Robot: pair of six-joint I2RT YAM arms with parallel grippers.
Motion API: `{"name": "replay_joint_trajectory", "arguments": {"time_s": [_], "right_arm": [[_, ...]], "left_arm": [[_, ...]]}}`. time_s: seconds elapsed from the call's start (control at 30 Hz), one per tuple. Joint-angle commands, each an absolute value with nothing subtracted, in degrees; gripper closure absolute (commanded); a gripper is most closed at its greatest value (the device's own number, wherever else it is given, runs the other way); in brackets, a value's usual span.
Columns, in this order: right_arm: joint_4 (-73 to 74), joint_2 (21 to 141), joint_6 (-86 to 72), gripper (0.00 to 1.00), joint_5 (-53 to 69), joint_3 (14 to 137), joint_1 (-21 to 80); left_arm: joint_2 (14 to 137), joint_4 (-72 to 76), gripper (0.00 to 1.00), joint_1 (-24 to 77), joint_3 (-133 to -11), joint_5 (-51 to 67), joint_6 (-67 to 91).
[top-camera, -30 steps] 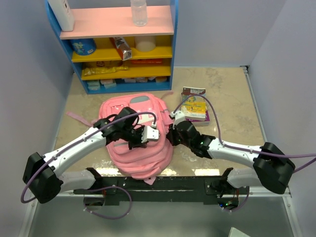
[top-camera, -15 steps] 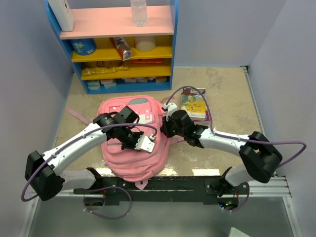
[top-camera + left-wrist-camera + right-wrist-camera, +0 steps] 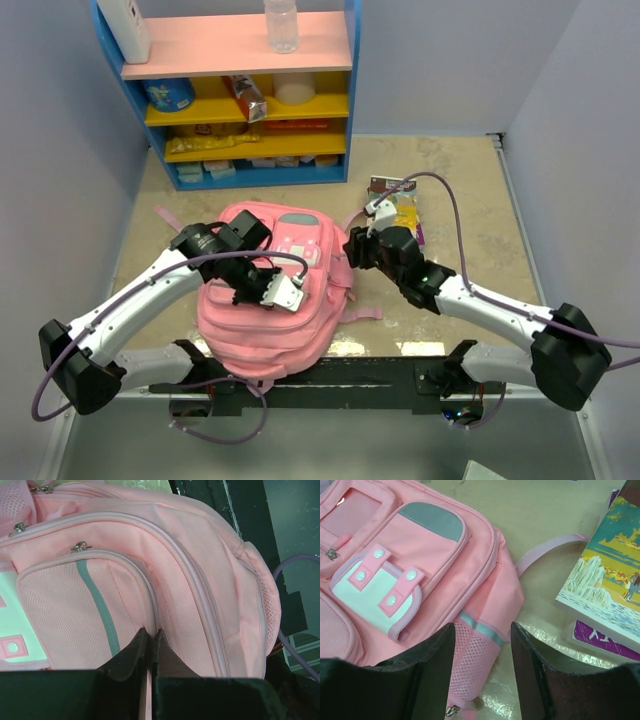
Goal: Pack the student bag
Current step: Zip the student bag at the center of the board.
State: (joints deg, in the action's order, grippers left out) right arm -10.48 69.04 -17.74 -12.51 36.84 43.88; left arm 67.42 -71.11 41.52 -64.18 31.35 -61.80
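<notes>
pinching soft pink student bag (image 3: 210, 570) fabric, left tool (image 3: 150, 635) sits clamped.

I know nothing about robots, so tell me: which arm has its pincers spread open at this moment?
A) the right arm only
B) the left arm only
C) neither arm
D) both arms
A: in the right wrist view the right arm's jaws stand wide apart, with the student bag's mesh side pocket showing between them, while the left arm's jaws are pressed together on a sliver of the bag's pink fabric.
</notes>
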Motion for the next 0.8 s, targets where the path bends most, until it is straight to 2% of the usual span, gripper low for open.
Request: {"name": "replay_joint_trajectory", "arguments": {"time_s": [0.0, 0.13, 0.33, 0.53, 0.77], "right_arm": [[-7.4, 65.7, -18.5, 0.51, -14.2, 34.9, 44.1], [-6.1, 61.6, -21.1, 0.54, -10.5, 30.8, 44.6], [-3.5, 58.4, -24.2, 0.52, -9.3, 27.2, 48.1], [-4.5, 65.7, -25.9, 0.51, -12.0, 28.7, 56.3], [-4.0, 69.4, -26.9, 0.58, -18.0, 30.1, 56.8]], "left_arm": [[65.4, -72.6, 1.0, 39.6, -68.8, 33.6, -64.2], [65.5, -69.4, 1.0, 38.3, -68.9, 32.3, -62.2], [66.1, -67.3, 1.0, 36.5, -69.3, 30.3, -61.1], [65.5, -68.0, 1.0, 36.1, -69.9, 30.5, -61.1], [64.7, -71.5, 1.0, 35.5, -71.5, 29.3, -62.7]]}}
